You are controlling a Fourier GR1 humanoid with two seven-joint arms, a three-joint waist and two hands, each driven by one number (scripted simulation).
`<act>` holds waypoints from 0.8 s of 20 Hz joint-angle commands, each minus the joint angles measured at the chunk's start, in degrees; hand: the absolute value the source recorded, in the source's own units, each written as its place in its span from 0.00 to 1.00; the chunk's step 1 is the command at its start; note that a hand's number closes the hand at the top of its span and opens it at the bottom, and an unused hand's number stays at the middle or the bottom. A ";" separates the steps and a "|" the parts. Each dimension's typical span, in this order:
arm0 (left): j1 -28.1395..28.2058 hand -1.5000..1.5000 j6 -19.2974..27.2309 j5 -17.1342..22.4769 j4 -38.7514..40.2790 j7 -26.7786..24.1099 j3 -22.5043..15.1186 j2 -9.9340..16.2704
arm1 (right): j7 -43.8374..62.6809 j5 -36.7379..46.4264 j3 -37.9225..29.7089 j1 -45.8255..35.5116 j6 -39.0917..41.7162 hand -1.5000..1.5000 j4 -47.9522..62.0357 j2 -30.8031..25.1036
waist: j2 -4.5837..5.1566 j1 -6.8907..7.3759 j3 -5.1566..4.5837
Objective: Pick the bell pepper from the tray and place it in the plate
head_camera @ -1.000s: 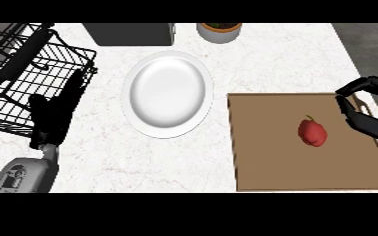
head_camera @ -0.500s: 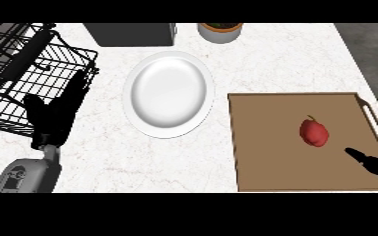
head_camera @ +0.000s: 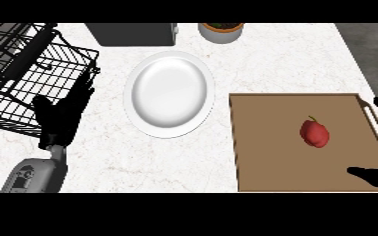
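A red bell pepper [head_camera: 315, 133] with a small green stem lies on the brown tray [head_camera: 273, 145] at the right. The white plate [head_camera: 170, 93] sits on the marble counter left of the tray, with nothing on it. Only a black fingertip of my right hand [head_camera: 365, 174] shows at the lower right edge, over the tray's near right corner and apart from the pepper. My left hand [head_camera: 62, 116] rests open at the left, fingers up, beside the wire basket.
A black wire basket [head_camera: 44, 75] stands at the far left. A dark grey box [head_camera: 133, 33] and a potted plant [head_camera: 221, 31] stand along the back edge. The tray's metal handle [head_camera: 366, 111] runs along its right side.
My right hand has drawn back from the tray's right side toward the lower right edge, leaving only a fingertip visible. The pepper and my left hand have stayed in place.
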 commanded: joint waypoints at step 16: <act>1.27 0.50 -2.24 -0.82 -3.43 2.19 3.29 -1.08 | 24.20 18.39 7.90 -5.40 12.79 0.00 -2.52 -1.01 | 0.02 0.37 0.04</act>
